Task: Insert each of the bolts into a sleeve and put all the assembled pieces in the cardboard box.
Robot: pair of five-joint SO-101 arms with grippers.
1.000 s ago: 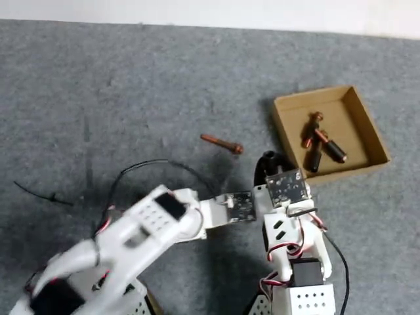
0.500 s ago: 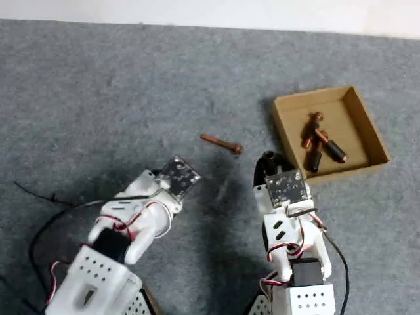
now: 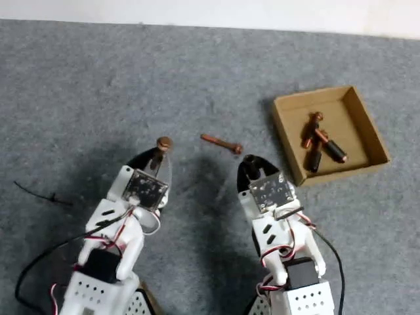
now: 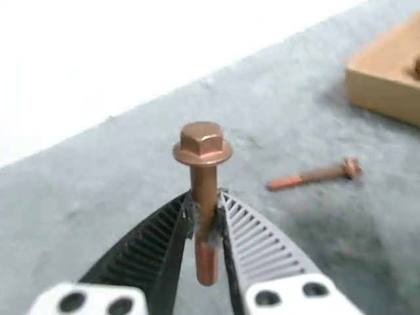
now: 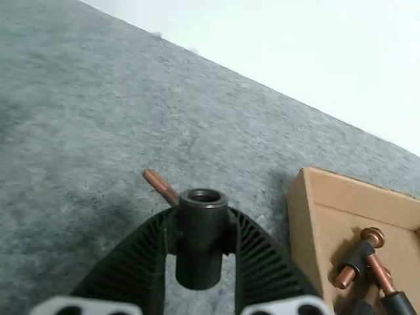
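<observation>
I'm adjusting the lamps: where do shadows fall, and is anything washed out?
High view: soft shadows darken the mat beside the left gripper and right gripper, no glare. Left wrist view: beyond the mat all is blank white; the bolt shows a mild sheen. Right wrist view: the cardboard box casts a faint shadow; the sleeve looks dark, matte.

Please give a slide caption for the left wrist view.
Left gripper grips a copper bolt by its shank; a second bolt lies on the mat.

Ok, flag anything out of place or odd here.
One stray black wire scrap lies on the mat, at the left of the high view, unrelated to the job. The loose bolt is simply not yet picked up. Nothing looks damaged.
</observation>
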